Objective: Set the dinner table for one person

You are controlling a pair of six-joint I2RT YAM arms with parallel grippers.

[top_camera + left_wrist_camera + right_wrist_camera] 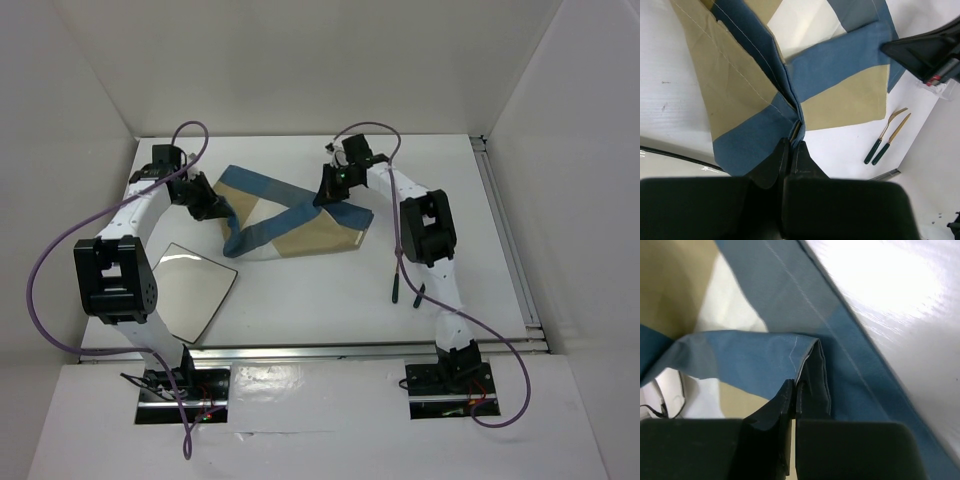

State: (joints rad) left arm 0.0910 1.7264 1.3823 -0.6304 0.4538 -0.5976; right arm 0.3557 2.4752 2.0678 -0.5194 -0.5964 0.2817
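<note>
The blue-and-tan cloth placemat (290,220) lies twisted and partly folded over at the back middle of the white dinner table (310,300). My left gripper (212,206) is shut on the placemat's left edge. In the left wrist view the gripper (792,143) pinches a fold of the cloth (750,100). My right gripper (328,190) is shut on the placemat right of its middle. In the right wrist view the gripper (796,386) clamps a folded blue edge (765,350). A small white square plate (190,288) lies at the front left.
Two gold utensils with dark green handles (398,282) lie right of the placemat, beside the right arm; they also show in the left wrist view (886,138). A metal rail (505,230) runs along the table's right edge. White walls enclose the table.
</note>
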